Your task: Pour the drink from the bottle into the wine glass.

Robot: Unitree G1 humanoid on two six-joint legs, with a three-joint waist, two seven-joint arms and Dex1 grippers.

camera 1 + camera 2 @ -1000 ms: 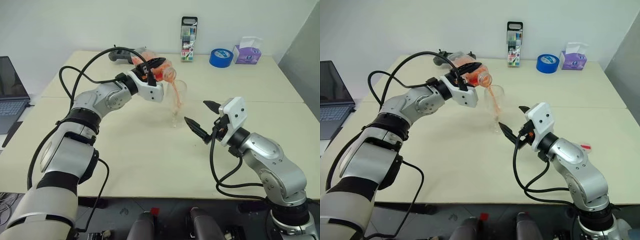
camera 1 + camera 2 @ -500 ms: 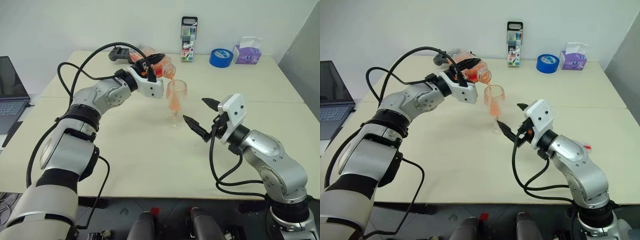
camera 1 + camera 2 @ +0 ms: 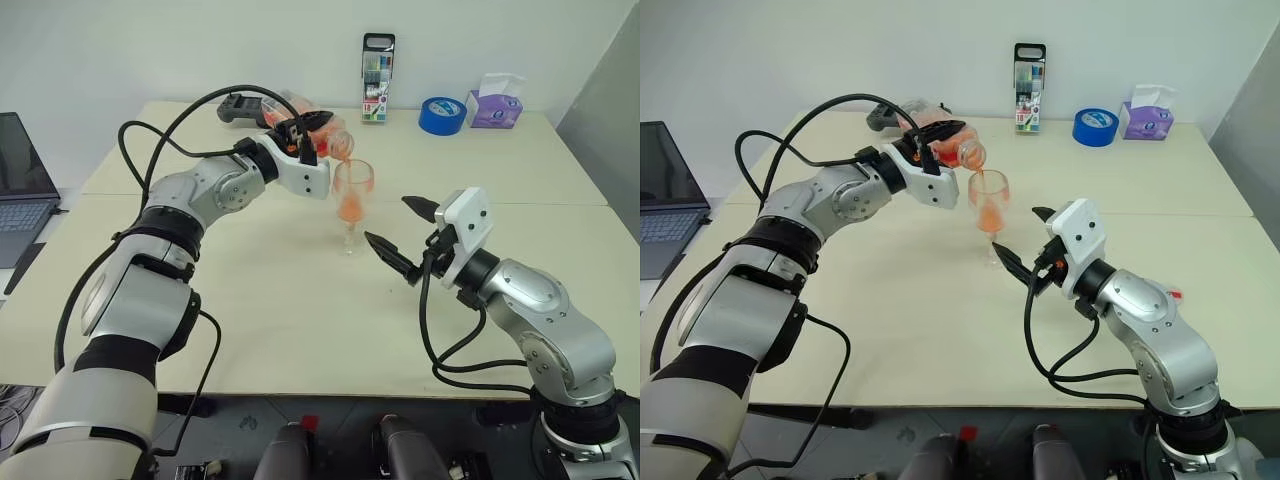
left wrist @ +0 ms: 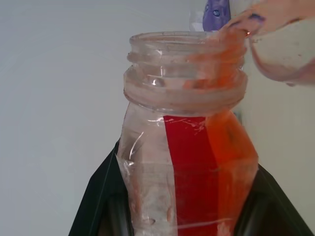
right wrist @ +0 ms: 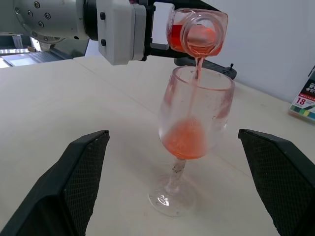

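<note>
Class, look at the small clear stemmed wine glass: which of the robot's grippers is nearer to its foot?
Right. The right gripper hovers open just beside the small clear stemmed wine glass, low near its foot. The left gripper holds the clear plastic bottle above the rim.

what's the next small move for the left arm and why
Probably hold the tilt steady and let the pour go on. The left pincer has the bottle tipped over the wine glass, a thin stream of drink falls inside the rim, and the bowl is only partly filled.
</note>
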